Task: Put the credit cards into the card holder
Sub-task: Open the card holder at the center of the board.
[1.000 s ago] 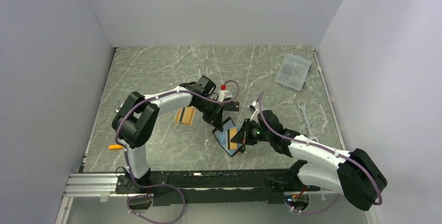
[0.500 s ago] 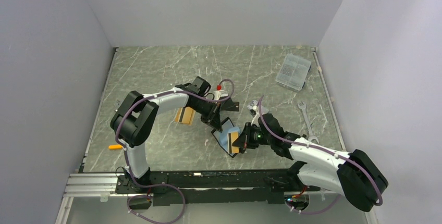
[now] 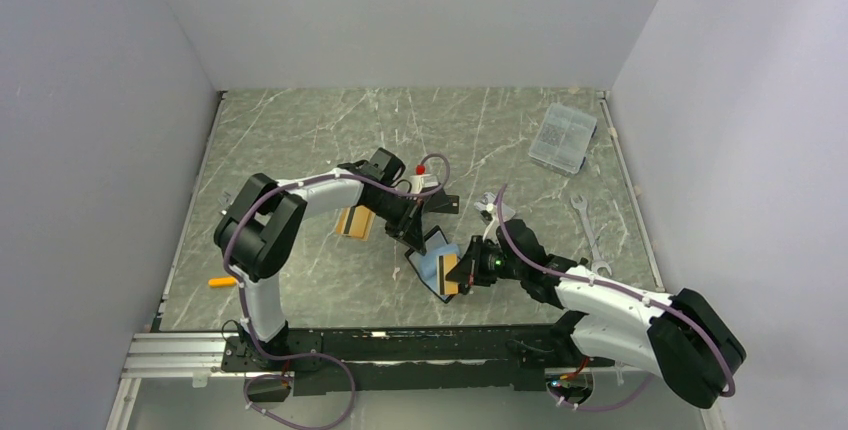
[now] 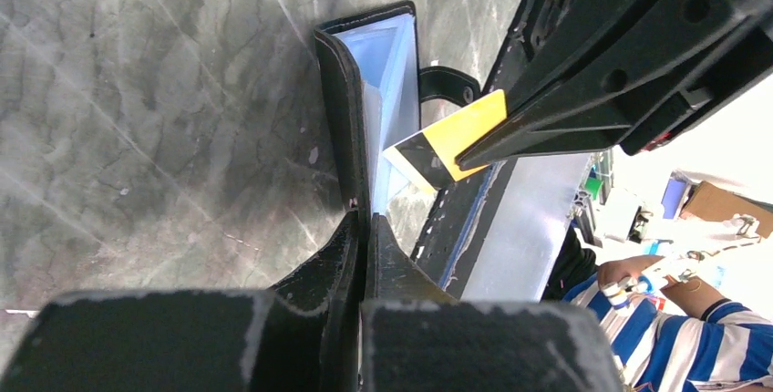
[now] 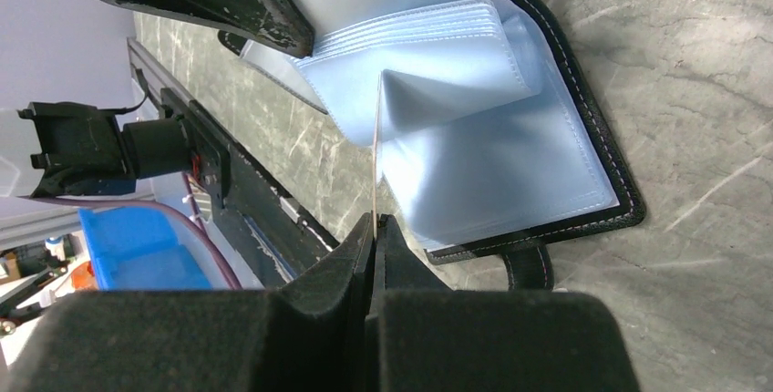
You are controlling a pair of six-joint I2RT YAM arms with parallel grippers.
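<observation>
The left gripper is pinched shut on one cover of the card holder, mid-frame in the top view, to keep it open. The right gripper clamps an orange-gold card on edge, aimed at a blue pocket.

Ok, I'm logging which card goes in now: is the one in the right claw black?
No, the right claw pinches an orange-gold card with only a black stripe at its end.

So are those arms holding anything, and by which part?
Right jaws pinch the orange-gold card by its edge farthest from the card holder; left jaws clamp that holder's cover edge.
</observation>
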